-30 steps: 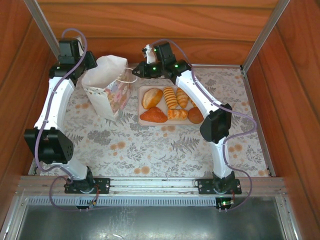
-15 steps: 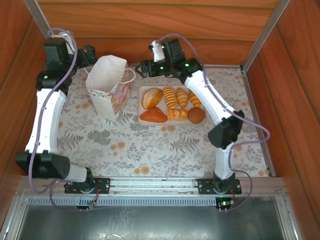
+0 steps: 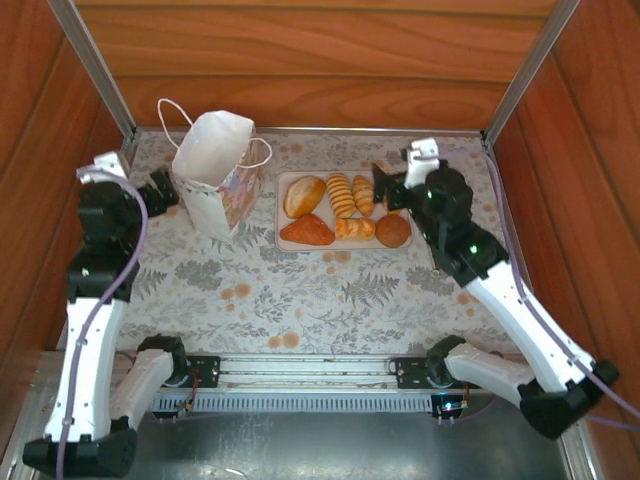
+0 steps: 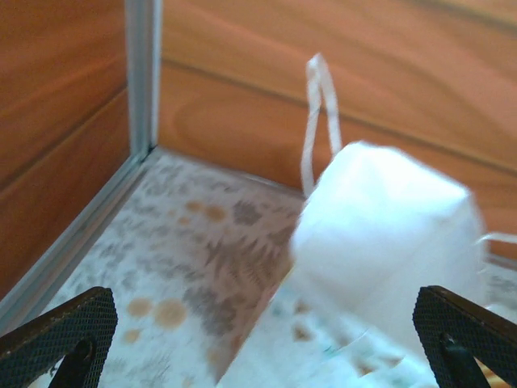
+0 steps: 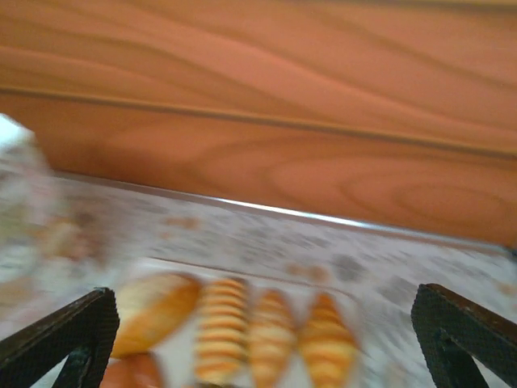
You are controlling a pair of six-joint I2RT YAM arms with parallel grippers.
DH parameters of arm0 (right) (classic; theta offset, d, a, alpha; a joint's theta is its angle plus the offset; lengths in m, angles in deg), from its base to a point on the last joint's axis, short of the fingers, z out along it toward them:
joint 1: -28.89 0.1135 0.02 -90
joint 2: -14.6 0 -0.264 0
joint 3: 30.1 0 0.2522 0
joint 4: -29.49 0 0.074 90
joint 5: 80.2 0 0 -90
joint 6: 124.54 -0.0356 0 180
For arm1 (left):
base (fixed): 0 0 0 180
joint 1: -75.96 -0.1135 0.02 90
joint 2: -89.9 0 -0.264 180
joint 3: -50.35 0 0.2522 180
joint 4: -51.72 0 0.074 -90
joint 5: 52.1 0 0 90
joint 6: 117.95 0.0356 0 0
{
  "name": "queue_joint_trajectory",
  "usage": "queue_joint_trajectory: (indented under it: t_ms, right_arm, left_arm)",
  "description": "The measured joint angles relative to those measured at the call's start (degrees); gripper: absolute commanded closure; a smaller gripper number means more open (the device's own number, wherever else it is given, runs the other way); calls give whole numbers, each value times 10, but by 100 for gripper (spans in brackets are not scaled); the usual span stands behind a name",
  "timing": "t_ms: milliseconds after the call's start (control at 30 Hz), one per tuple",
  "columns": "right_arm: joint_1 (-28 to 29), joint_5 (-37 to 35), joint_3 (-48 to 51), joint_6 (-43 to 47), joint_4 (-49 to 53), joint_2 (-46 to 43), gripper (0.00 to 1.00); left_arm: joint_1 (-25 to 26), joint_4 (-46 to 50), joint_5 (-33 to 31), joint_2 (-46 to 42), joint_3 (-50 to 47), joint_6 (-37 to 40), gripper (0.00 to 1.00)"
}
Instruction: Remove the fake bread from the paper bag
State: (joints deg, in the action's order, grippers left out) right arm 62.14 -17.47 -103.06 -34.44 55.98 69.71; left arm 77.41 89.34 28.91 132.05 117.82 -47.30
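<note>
The white paper bag (image 3: pixel 215 172) with a floral side stands upright at the back left, its cord handles loose. In the left wrist view the paper bag (image 4: pixel 388 218) is blurred, just ahead of my wide-apart fingers. The fake bread (image 3: pixel 340 196) lies on a pale pink tray (image 3: pixel 330 247): a pale roll, ridged croissants, a reddish-brown triangle (image 3: pixel 307 232) and a dark bun (image 3: pixel 392 231). My left gripper (image 3: pixel 160 190) is open just left of the bag, not touching it. My right gripper (image 3: pixel 386 186) is open at the tray's right end, looking at the croissants (image 5: pixel 222 335).
Wooden walls with metal corner posts (image 3: pixel 95 70) close in the floral table cloth (image 3: pixel 300 290) on three sides. The bag stands close to the tray's left edge. The metal rail (image 3: pixel 300 372) carrying both arm bases runs along the front.
Both grippers have opened and both arms have drawn back from the bag's top. The bag's mouth, earlier pinched and pulled, now stands free and upright.
</note>
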Motion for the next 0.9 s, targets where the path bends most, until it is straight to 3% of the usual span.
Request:
queue_joint_trajectory:
  t_ms: [167,367,533,900]
  right_arm:
    - [-81,-71,139,-7,12,-66,0]
    - [-197,-33,271,-39,-23,-54,0]
    - [-267,40,318,-47,-98,23,0]
    - [-285,155,354,-21,-342,166,0]
  left_arm:
    - [0,-6,-65,-120,-167,-22,0]
    - [0,-65,-128,-164,-294,-20,0]
    - [0,-162,-191,-89,-337,6,0]
    - [0,-407,-206,142,-409,54,0]
